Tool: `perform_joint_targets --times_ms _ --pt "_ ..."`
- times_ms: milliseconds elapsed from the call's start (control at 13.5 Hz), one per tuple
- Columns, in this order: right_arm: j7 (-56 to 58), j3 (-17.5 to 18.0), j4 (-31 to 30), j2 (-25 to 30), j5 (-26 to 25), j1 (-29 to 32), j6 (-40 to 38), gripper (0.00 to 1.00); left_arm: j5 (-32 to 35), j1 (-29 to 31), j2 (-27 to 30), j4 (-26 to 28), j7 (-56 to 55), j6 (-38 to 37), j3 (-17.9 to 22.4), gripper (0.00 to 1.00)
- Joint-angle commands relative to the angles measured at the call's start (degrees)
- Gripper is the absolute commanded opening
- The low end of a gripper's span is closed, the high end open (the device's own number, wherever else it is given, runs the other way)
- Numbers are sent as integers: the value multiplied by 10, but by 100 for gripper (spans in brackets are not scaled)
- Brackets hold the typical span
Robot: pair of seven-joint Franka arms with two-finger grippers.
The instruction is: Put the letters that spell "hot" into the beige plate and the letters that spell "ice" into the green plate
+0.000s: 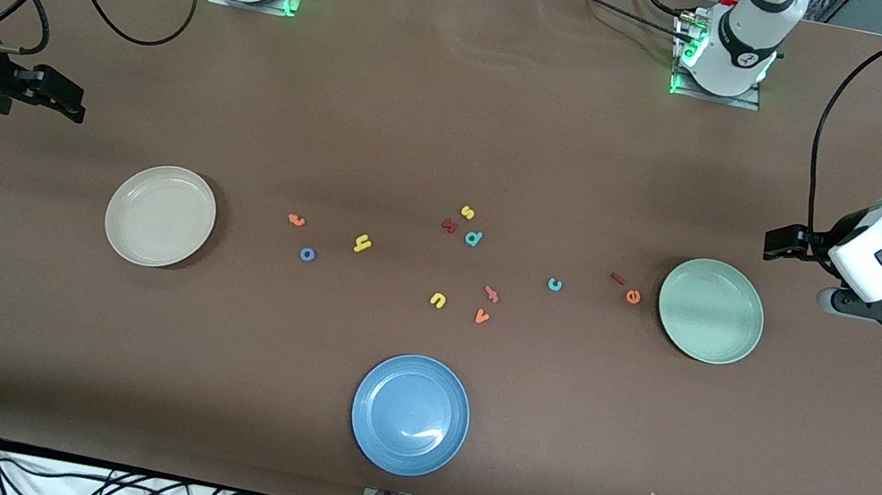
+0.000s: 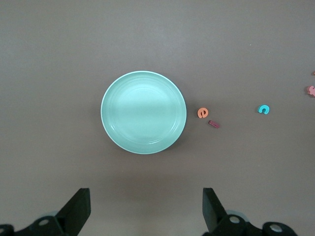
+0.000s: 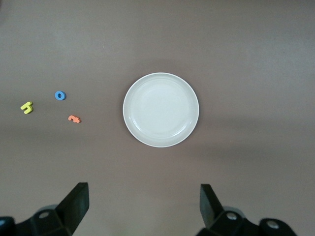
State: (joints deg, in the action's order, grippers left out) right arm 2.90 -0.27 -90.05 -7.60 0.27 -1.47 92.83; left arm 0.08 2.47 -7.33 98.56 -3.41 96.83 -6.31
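Observation:
The beige plate [image 1: 161, 216] [image 3: 161, 109] lies toward the right arm's end, with the orange t [image 1: 297, 219] [image 3: 74, 119], blue o [image 1: 307, 255] [image 3: 59, 96] and yellow h [image 1: 362, 244] [image 3: 27, 107] beside it. The green plate [image 1: 710, 310] [image 2: 143, 112] lies toward the left arm's end, with the orange e [image 1: 633, 297] [image 2: 202, 112], dark red i [image 1: 618, 279] [image 2: 213, 124] and teal c [image 1: 554, 284] [image 2: 264, 109] close by. Both plates hold nothing. My right gripper [image 1: 59, 97] [image 3: 143, 204] hangs open beside the beige plate. My left gripper [image 1: 782, 242] [image 2: 146, 206] hangs open beside the green plate.
A blue plate [image 1: 410, 415] sits near the front camera at mid-table. Other letters lie mid-table: a yellow s [image 1: 467, 212], a chunky dark red letter [image 1: 449, 225], a teal p [image 1: 473, 238], a yellow u [image 1: 437, 299], an orange v [image 1: 482, 317] and another orange letter [image 1: 492, 294].

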Motion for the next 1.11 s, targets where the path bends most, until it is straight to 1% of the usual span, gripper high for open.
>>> perform_joint_targets --times_ms 0,222,666,1036 --pt "10 0 -13 15 7 2 4 100 -6 1 1 2 -5 7 -3 100" --pt "8 1 -14 14 7 2 4 100 -6 1 -1 2 -6 8 -4 100" --pt "4 4 -13 10 5 -2 8 100 -4 -10 -12 -3 -51 9 -10 100" --pt "9 4 -14 3 10 -2 4 100 -5 -40 -36 -3 -170 32 -11 100"
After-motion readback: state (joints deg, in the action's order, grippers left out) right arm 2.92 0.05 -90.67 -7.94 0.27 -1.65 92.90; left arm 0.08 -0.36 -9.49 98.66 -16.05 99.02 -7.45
